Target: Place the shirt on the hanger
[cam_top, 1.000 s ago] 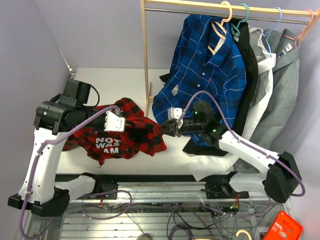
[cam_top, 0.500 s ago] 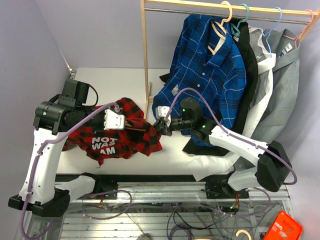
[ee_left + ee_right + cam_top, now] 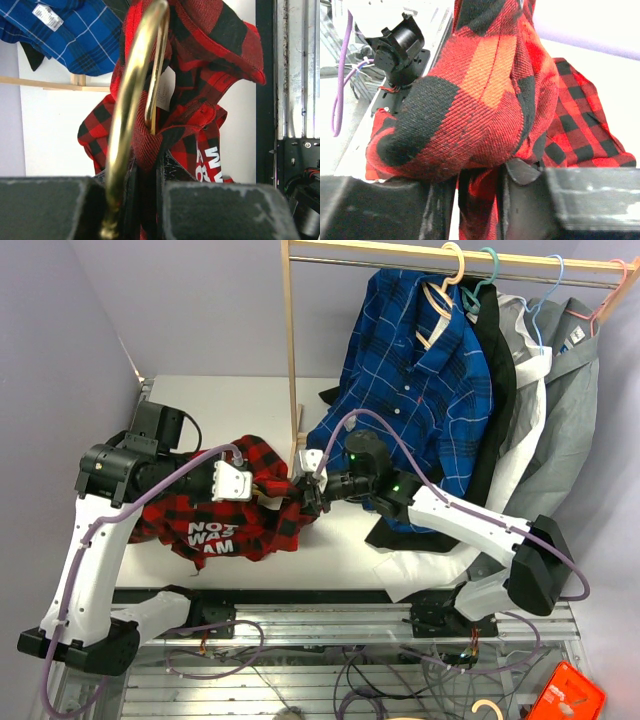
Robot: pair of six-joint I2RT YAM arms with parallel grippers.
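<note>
**Shirt pinched by the left jaws only, hanger caught in the cloth**

The shirt [image 3: 225,525] lies bunched on the left half of the white surface [image 3: 345,545], lettering upward. The left jaws are nearly pressed together, pinching the hanger [image 3: 132,100] along with a fold of red-and-black cloth. The hanger's curved end rises out of the fabric beside the white label [image 3: 165,90]. The right jaws stand part open around the shirt's right edge, with cloth bulging over them. A blue plaid shirt [image 3: 420,370] hangs on the rail behind

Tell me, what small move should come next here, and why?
Probably the right fingers, with shirt cloth between them, should draw it farther along the hanger, which the left fingers hold with cloth only partly over it.
</note>
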